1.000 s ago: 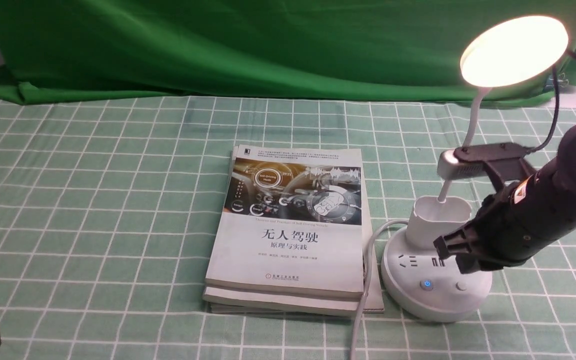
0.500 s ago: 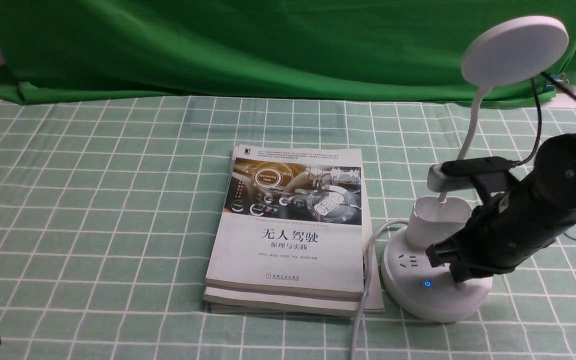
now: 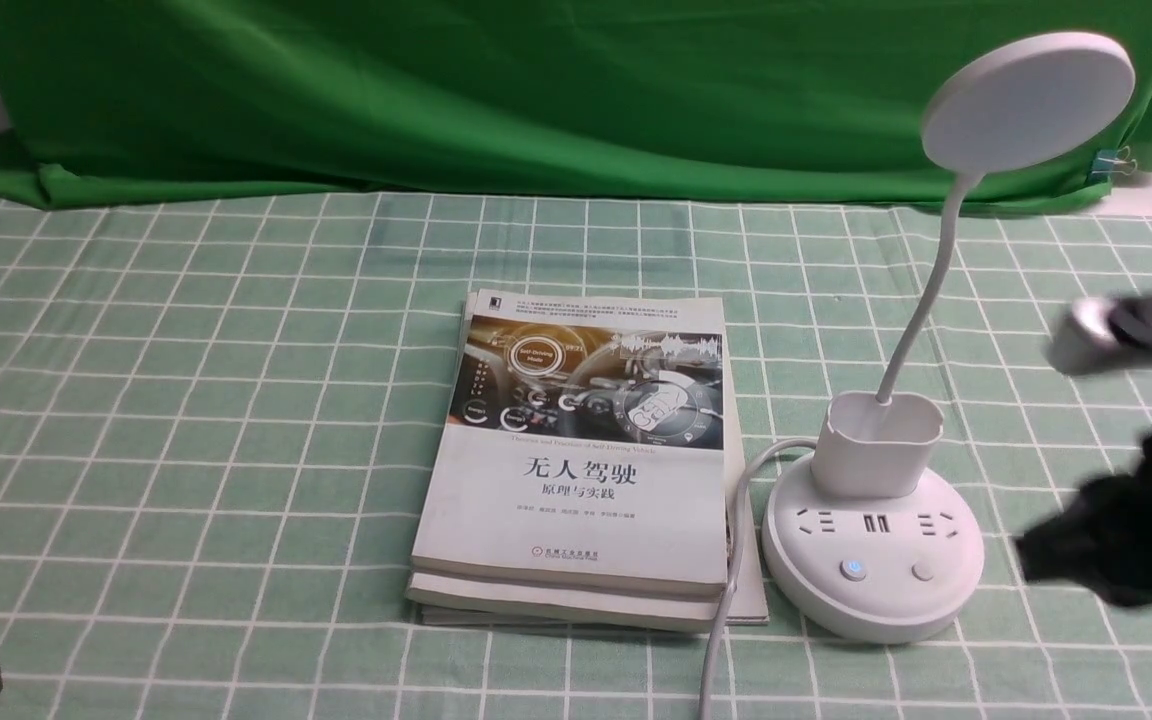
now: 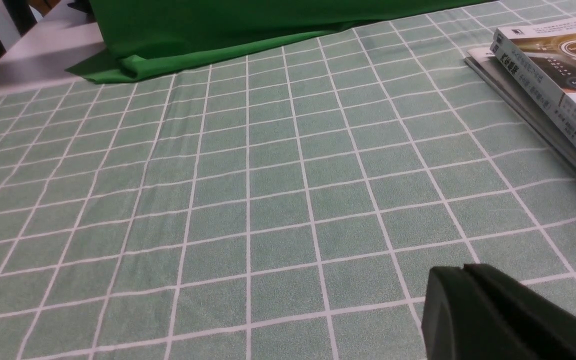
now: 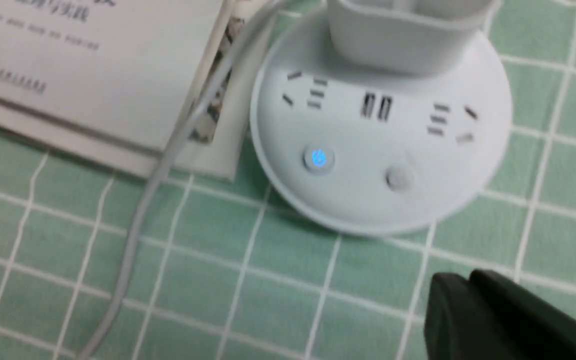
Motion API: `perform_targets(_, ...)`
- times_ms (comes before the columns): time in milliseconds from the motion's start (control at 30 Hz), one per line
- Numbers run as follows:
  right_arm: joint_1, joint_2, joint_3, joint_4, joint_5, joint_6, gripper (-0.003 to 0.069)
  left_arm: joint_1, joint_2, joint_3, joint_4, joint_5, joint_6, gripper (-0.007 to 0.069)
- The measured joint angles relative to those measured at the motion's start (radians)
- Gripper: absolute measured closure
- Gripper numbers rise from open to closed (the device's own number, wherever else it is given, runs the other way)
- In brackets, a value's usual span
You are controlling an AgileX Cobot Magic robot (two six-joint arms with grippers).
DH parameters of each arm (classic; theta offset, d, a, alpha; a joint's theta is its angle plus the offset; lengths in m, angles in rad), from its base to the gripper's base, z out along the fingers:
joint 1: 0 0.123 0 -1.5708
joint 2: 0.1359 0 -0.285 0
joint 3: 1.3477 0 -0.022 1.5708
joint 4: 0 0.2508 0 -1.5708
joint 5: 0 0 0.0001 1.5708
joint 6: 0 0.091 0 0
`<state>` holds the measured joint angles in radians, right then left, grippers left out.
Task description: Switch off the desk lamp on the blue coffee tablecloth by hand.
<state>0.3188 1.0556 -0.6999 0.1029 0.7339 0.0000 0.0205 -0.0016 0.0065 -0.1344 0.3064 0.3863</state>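
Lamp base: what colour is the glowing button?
The button glows blue; clearest in the right wrist view.

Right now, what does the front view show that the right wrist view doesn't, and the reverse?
Front only: the unlit disc head of the desk lamp, the green backdrop, the whole book cover. Right wrist only: the right gripper sharp, tips together, off the lamp; the front view blurs it. Both: the base with its blue-lit button, the cable, the checked tablecloth.
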Motion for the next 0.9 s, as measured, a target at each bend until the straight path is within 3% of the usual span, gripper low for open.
perform_targets(500, 0.000, -0.413, 0.125, -0.037, -0.003, 0.046, 0.0610, 0.000, 0.000, 0.000, 0.000, 0.000, 0.000, 0.0624)
perform_targets(567, -0.003, -0.443, 0.155, -0.059, -0.045, 0.046, 0.0622, 0.000, 0.000, 0.000, 0.000, 0.000, 0.000, 0.0624)
perform_targets(733, -0.141, -0.680, 0.395, -0.092, -0.312, 0.028, 0.0629, 0.000, 0.000, 0.000, 0.000, 0.000, 0.000, 0.0624)
perform_targets(900, -0.220, -0.874, 0.635, -0.095, -0.524, -0.025, 0.0629, 0.000, 0.000, 0.000, 0.000, 0.000, 0.000, 0.0624)
